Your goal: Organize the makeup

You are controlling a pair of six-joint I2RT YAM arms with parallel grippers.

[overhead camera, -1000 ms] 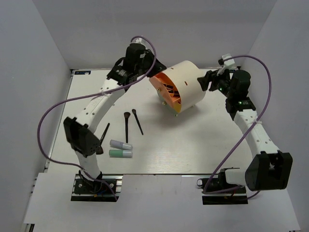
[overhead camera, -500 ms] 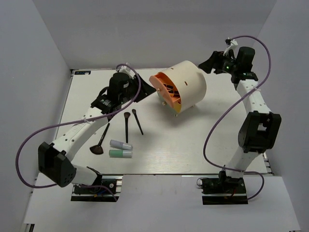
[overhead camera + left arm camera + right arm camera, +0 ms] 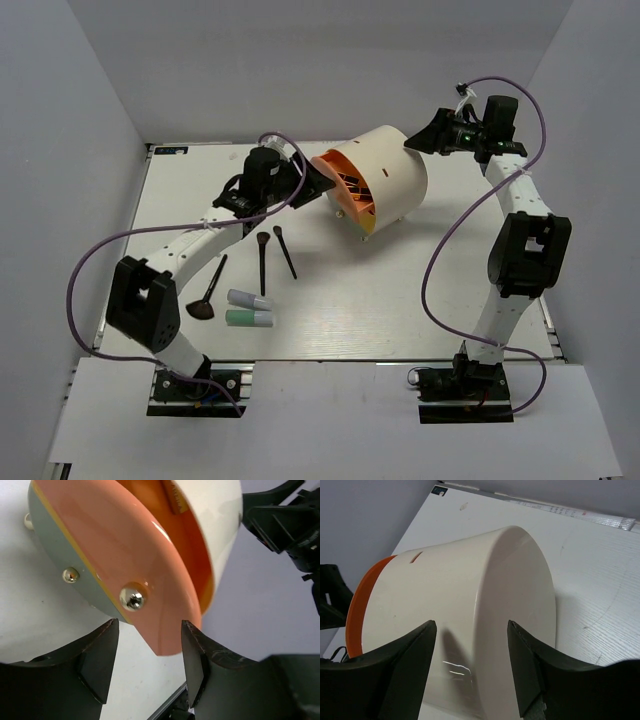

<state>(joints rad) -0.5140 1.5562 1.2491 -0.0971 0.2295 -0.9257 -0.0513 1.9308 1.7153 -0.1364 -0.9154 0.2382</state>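
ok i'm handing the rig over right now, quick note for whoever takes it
Left gripper: open, at the orange face of the drum, holding nothing.
Right gripper: open, at the drum's cream back end, holding nothing.
Makeup: three brushes, lavender tube, mint tube lie loose on the table, left of the drum.
Done: nothing evident; dark shapes in the drum's slots are unclear.
Left: all five pieces to put away.

Left gripper point(image 3: 148, 632), jaws apart, orange-faced drum point(image 3: 125, 540) (two screws showing) just beyond, white table point(image 3: 30, 610) beneath
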